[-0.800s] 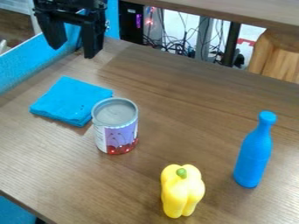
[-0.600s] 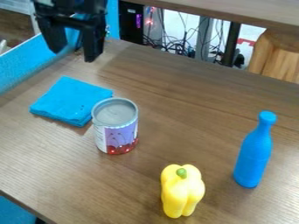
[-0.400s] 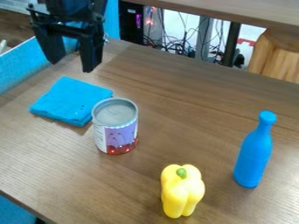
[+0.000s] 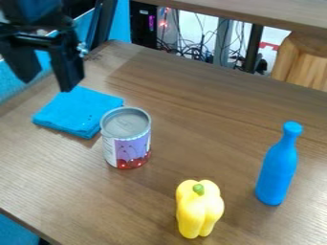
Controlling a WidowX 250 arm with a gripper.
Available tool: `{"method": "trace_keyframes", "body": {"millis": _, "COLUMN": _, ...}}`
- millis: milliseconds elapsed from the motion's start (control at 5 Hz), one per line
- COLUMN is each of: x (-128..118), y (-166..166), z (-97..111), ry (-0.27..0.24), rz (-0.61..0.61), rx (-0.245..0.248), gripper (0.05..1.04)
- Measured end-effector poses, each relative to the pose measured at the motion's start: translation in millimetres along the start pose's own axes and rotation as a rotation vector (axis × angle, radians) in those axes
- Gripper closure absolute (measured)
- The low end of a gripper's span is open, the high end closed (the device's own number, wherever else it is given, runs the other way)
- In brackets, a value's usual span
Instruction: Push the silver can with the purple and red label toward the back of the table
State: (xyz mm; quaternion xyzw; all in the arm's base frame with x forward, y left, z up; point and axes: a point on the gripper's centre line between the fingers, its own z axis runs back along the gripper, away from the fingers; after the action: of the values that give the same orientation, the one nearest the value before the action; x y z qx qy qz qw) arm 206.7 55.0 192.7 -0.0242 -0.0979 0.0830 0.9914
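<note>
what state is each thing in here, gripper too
gripper: open, fingers apart, nothing between them
blue cloth: folded, lying flat
can: upright, label on its side
yellow pepper: whole, standing stem up
blue bottle: standing upright

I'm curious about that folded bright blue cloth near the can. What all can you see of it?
The folded bright blue cloth looks like soft fabric, stacked in layers into a rough square, with a few small dark specks toward its right corner. It lies flat on the brown wood-grain table, just beside the silver-topped cylindrical can; whether the two touch is unclear. The open black two-finger end effector hides a bit of its far corner, without gripping it.
</note>
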Motion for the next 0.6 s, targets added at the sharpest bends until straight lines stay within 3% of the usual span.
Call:
{"method": "trace_keyframes", "body": {"millis": 200, "x": -32.6, "y": 5.7, "z": 2.5, "ry": -0.015, "rz": 0.020, "rx": -0.042, "gripper": 0.083}}
{"method": "trace_keyframes", "body": {"millis": 400, "x": -51.2, "y": 7.3, "z": -17.9, "ry": -0.017, "rz": 0.020, "rx": -0.076, "gripper": 0.083}}
{"method": "trace_keyframes", "body": {"millis": 600, "x": -53.4, "y": 0.9, "z": -47.2, "ry": -0.036, "rz": 0.043, "rx": -0.062, "gripper": 0.083}}
